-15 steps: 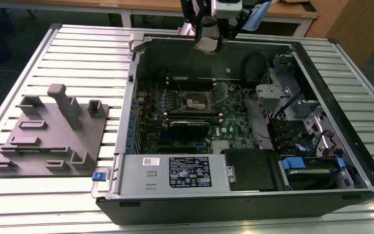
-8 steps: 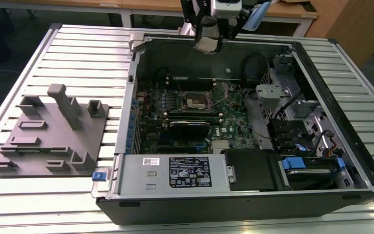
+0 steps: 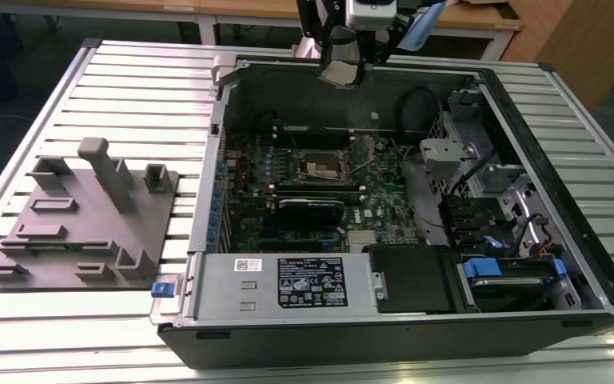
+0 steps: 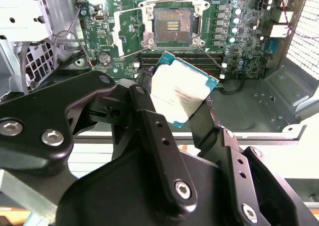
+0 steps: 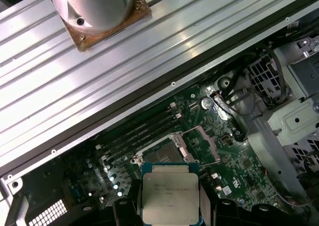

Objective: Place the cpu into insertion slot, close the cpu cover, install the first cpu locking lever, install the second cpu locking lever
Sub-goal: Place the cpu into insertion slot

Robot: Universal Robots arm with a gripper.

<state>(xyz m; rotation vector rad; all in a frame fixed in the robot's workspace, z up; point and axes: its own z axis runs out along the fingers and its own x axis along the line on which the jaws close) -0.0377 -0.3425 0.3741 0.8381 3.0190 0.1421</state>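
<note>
My gripper point(image 3: 341, 70) hangs above the far wall of the open computer case, shut on the cpu point(image 3: 340, 74), a flat square chip with a silver-grey top. In both wrist views the cpu point(image 4: 182, 89) point(image 5: 169, 193) sits pinched by its edges between the black fingers point(image 4: 149, 121). The insertion slot point(image 3: 325, 166) point(image 4: 172, 25) point(image 5: 160, 155) lies bare on the green board below, well apart from the chip. Beside the slot, the cpu cover point(image 4: 124, 30) point(image 5: 205, 143) stands swung open.
Long black memory slots point(image 4: 179, 59) run beside the socket. A black card point(image 3: 312, 210) and the labelled power supply point(image 3: 297, 282) lie nearer the case front. Drive bays and cables point(image 3: 478, 192) fill the exterior view's right. A grey fixture plate point(image 3: 83, 216) sits on the slatted table.
</note>
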